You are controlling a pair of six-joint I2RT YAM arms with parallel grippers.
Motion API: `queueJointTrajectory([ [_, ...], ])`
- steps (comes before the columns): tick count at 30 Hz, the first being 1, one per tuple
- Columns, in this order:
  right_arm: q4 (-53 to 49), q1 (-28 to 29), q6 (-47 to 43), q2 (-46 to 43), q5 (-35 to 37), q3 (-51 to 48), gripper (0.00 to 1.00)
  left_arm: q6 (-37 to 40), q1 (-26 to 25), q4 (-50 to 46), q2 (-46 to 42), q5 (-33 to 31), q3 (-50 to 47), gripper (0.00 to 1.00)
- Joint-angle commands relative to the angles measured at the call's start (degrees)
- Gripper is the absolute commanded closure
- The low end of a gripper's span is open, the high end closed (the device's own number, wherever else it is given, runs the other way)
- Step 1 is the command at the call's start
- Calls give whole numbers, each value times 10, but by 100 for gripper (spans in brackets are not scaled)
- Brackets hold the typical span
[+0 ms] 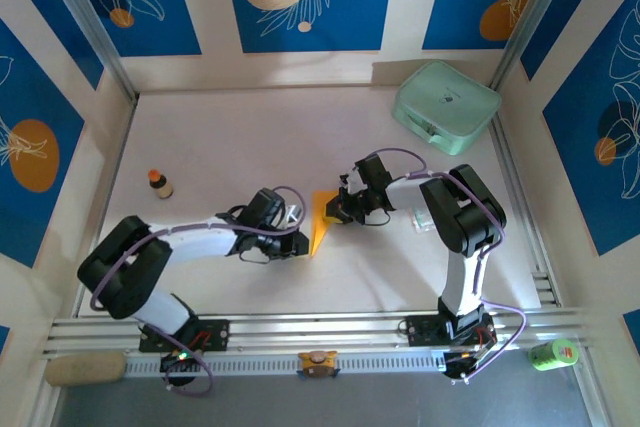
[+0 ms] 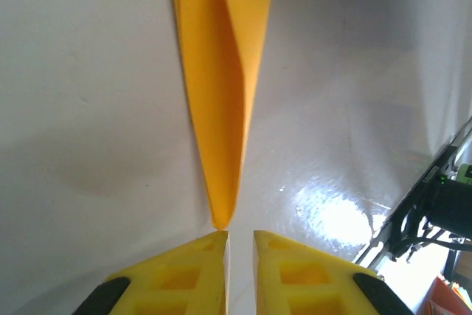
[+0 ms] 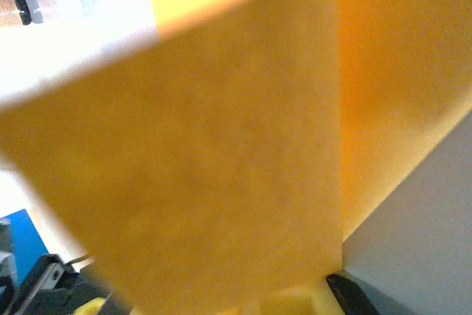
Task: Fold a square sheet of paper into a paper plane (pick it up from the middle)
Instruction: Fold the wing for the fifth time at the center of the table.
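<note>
While the right claw is clamped shut on the wide 12 o'clock end of the paper plane at tabletop centre, the left claw, just beside the plane's 6 o'clock tip, stands slightly parted, gripping nothing.

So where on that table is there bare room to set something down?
The widest bare patch runs along the back, between the bottle and the case. Another lies in front, between the left base and right base. The middle is crowded: the left claw and right claw meet there at the plane.
</note>
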Motion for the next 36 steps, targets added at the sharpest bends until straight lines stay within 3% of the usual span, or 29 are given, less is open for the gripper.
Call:
queueJointTrajectory([
  [1, -49, -3, 11, 16, 50, -13, 97, -9, -5, 4, -19, -14, 12, 83],
  [8, -45, -3, 14, 18, 45, -15, 97, -5, -2, 54, 83, 38, 98, 92],
  [14, -44, -3, 14, 17, 43, -15, 97, -4, 8, 87, 158, 38, 140, 92],
  [19, -47, -4, 13, 14, 44, -17, 97, 11, 10, 62, 198, 42, 144, 93],
  [30, -48, -8, 12, 16, 44, -18, 97, 17, 10, 49, 149, 33, 40, 91],
  [36, -49, -8, 12, 15, 43, -18, 97, 51, 9, -34, 108, 13, 33, 91],
])
